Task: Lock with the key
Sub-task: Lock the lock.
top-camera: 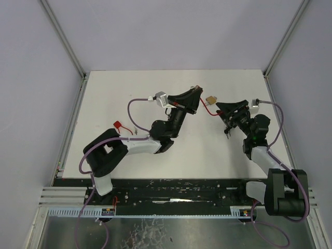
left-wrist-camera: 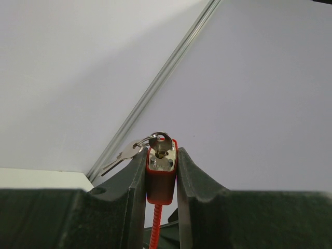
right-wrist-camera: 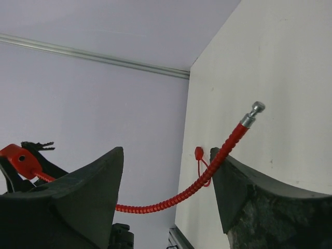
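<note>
My left gripper [top-camera: 195, 92] [left-wrist-camera: 161, 151] is shut on a red padlock [left-wrist-camera: 160, 181], held up off the table. A silver key [left-wrist-camera: 161, 142] sits in its keyhole. A second key [left-wrist-camera: 120, 156] hangs to the left on the ring. The padlock's red ribbed cable [top-camera: 206, 110] [right-wrist-camera: 207, 181] trails away to my right gripper [top-camera: 224, 110] [right-wrist-camera: 166, 151]. That gripper stands open around the cable, which rests against the right finger [right-wrist-camera: 244, 187]. The cable's metal tip [right-wrist-camera: 255, 111] pokes free beyond the fingers.
A small red tag with a loop [top-camera: 120, 125] [right-wrist-camera: 199, 154] lies on the white table [top-camera: 104, 104] at the left. A small tan object [top-camera: 211, 99] shows between the two grippers. Grey walls with metal rails close in the table's sides and back.
</note>
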